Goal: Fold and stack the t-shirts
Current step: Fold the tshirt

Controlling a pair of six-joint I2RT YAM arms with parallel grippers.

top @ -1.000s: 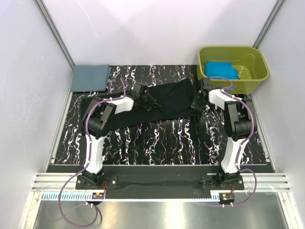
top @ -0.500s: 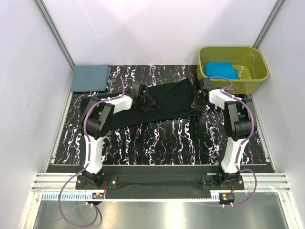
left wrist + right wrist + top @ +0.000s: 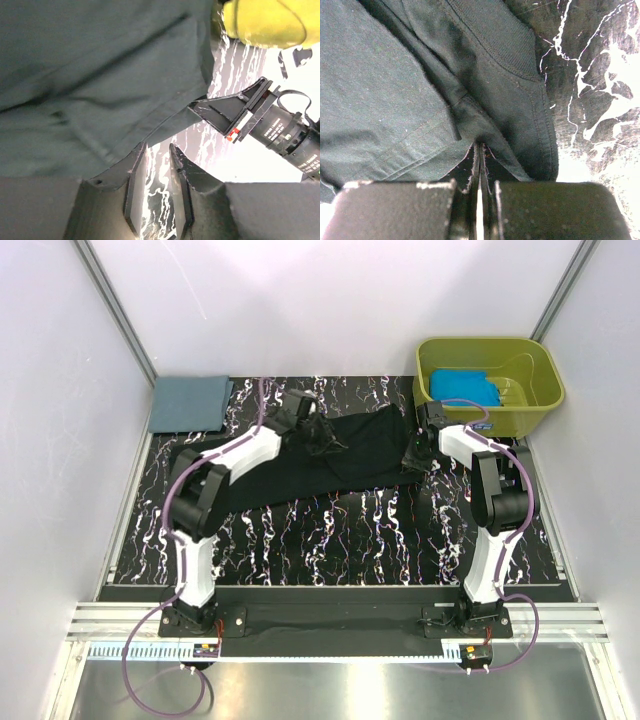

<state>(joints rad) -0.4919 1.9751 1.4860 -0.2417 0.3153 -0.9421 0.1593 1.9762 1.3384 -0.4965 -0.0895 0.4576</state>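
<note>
The large black t-shirt (image 3: pixel 355 455) lies spread across the middle of the table and covers the upper left of the left wrist view (image 3: pixel 100 75). My left gripper (image 3: pixel 322 433) is over its upper middle. Its jaws (image 3: pixel 157 150) stand a little apart with bare marbled table between them, and the shirt's hem lies at the left fingertip. My right gripper (image 3: pixel 413 455) is shut on the shirt's right edge, where the cloth bunches into the closed tips (image 3: pixel 480 147). The slate grey-blue t-shirt (image 3: pixel 190 403) lies folded at the back left. The turquoise t-shirt (image 3: pixel 465 388) lies in the tub.
The olive-green tub (image 3: pixel 535 390) stands at the back right, just behind my right arm, and shows in the left wrist view (image 3: pixel 265 20). White walls and metal rails close in the marbled tabletop (image 3: pixel 330 540) on three sides.
My left gripper has moved toward the back of the table and slightly right over the black shirt. The right arm has not moved.
</note>
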